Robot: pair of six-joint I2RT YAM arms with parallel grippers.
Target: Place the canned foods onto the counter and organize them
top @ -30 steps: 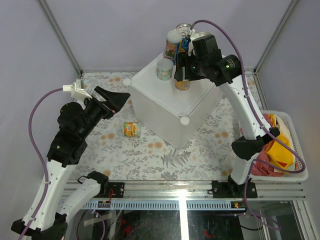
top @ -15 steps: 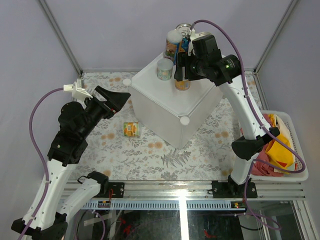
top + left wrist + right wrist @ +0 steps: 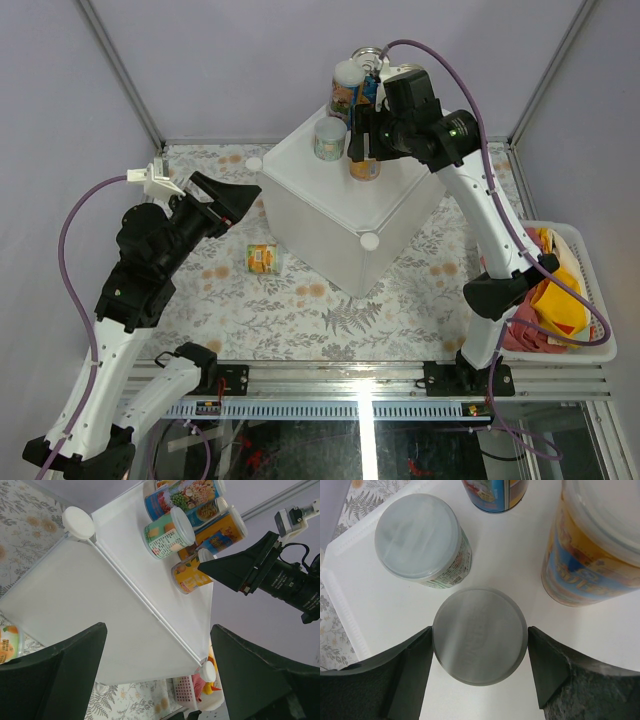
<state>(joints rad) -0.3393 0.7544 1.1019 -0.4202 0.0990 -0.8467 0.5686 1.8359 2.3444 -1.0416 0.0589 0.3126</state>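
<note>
Floral surface (image 3: 250, 310), white counter (image 3: 330, 215) on it, tins on top.
Top view: right hand (image 3: 363, 142) open round the orange tin (image 3: 365, 169) standing on the counter; green-label tin (image 3: 329, 139) just beside, taller tins (image 3: 344, 96) behind; one loose tin (image 3: 263, 259) lies on the surface near the counter; left hand (image 3: 228, 198) spread wide, empty. Left wrist: same cluster at the counter's far corner. Right wrist: fingers (image 3: 405, 680) touch both sides of the orange tin's lid.

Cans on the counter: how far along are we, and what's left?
Done: a green-labelled can and a cluster at the far corner stand on the counter. In hand: the right claw straddles an orange can standing on the counter; grip or release is unclear. Remaining: one loose can lies on the floral table, near the open left claw.
</note>
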